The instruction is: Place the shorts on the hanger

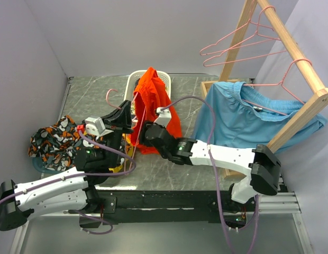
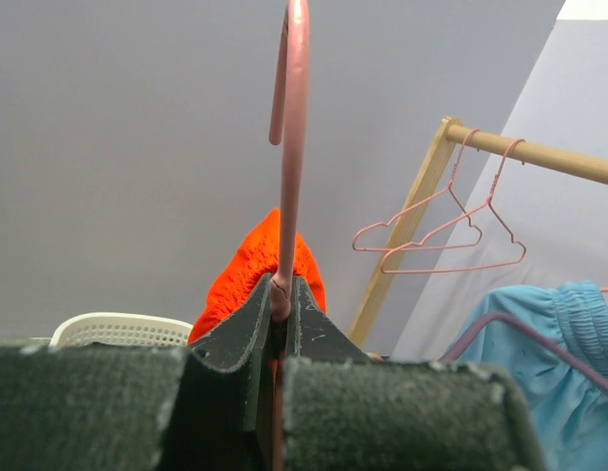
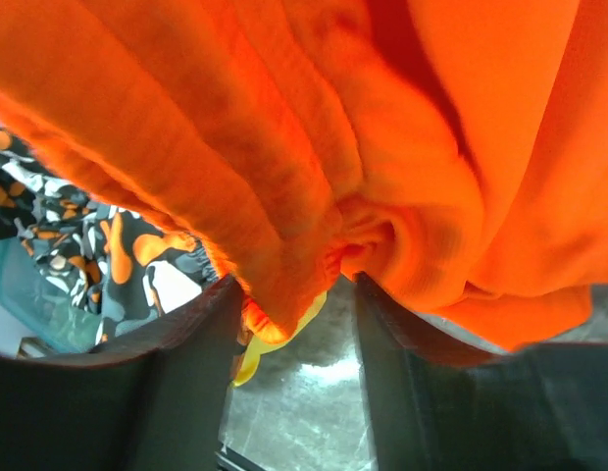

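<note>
The red-orange shorts [image 1: 152, 100] hang draped over a pink hanger [image 2: 289, 147] above the middle of the table. My left gripper [image 1: 126, 117] is shut on the hanger's neck just below the hook and holds it upright; in the left wrist view [image 2: 281, 294] the shorts [image 2: 255, 265] show behind the jaws. My right gripper [image 1: 145, 132] is open at the shorts' lower left part. In the right wrist view [image 3: 294, 294] a fold of the shorts [image 3: 314, 177] hangs down between the spread fingers [image 3: 186, 343].
A white basket [image 1: 133, 79] stands behind the shorts. An orange-black-white patterned cloth [image 1: 53, 140] lies at the left. Light blue shorts [image 1: 243, 119] hang on the wooden rack [image 1: 301, 58] at the right, with empty pink hangers [image 1: 233, 47]. Something yellow [image 3: 247, 361] lies below.
</note>
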